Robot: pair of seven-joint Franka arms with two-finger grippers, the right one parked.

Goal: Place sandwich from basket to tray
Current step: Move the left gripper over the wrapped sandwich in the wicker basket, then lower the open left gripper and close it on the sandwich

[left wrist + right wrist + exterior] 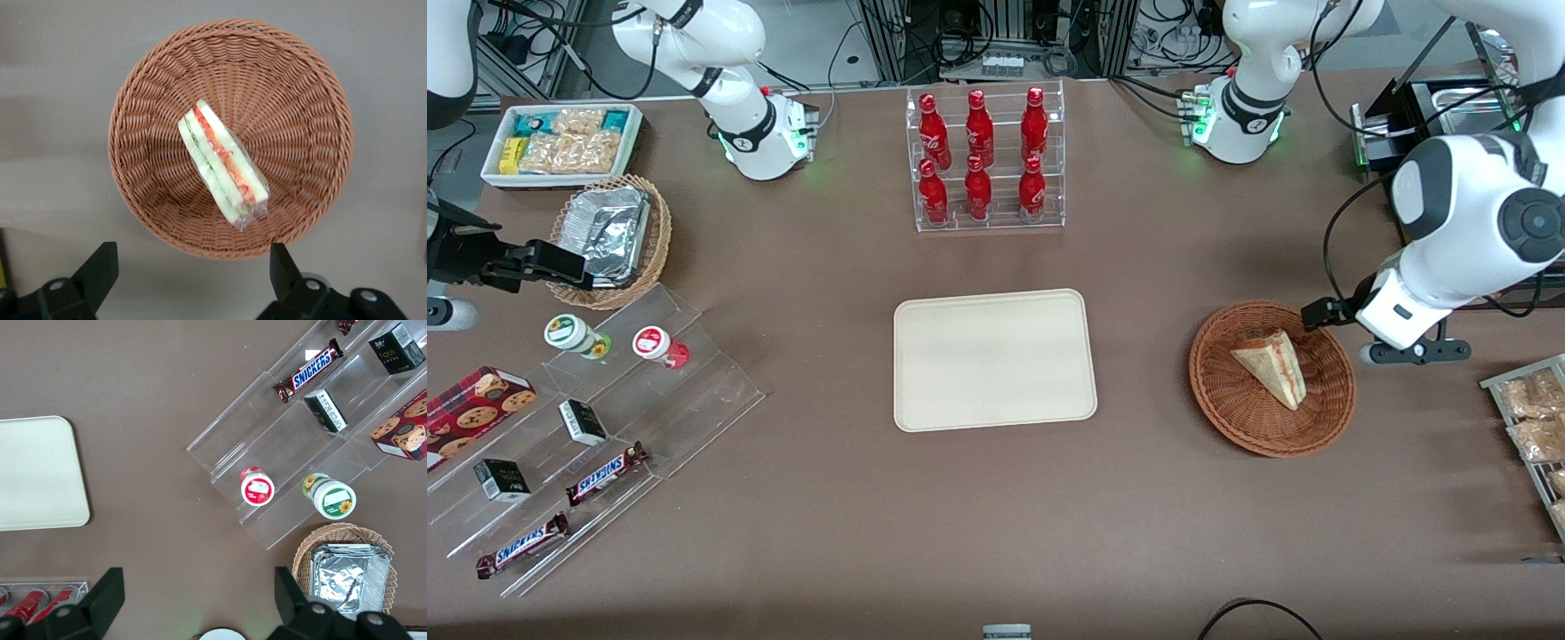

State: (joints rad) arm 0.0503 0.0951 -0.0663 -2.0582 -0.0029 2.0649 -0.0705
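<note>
— How do the jaws stand?

— Spread wide, nothing between them. The gripper [193, 280] hangs above the table just off the rim of the basket [143, 100], its two dark fingers [100, 267] clear of the wicker and of the sandwich [223, 163].

— And from the front?

— The front camera shows the arm's white wrist and a black gripper finger at the basket [1218, 391] rim. The wrist camera gives the sandwich's cut edge, with red, white and green layers under clear wrap. The front shows its pale tan bread face [1272, 366], lying on the basket floor, tilted toward the wall.

— The tray?

— The tray [925, 400] lies flat at mid-table, bare, well apart from the basket toward the parked arm's end. Open brown table [1138, 498] runs between them. A clear rack of red bottles [983, 160] stands farther from the front camera than the tray, apart from its edge.
</note>
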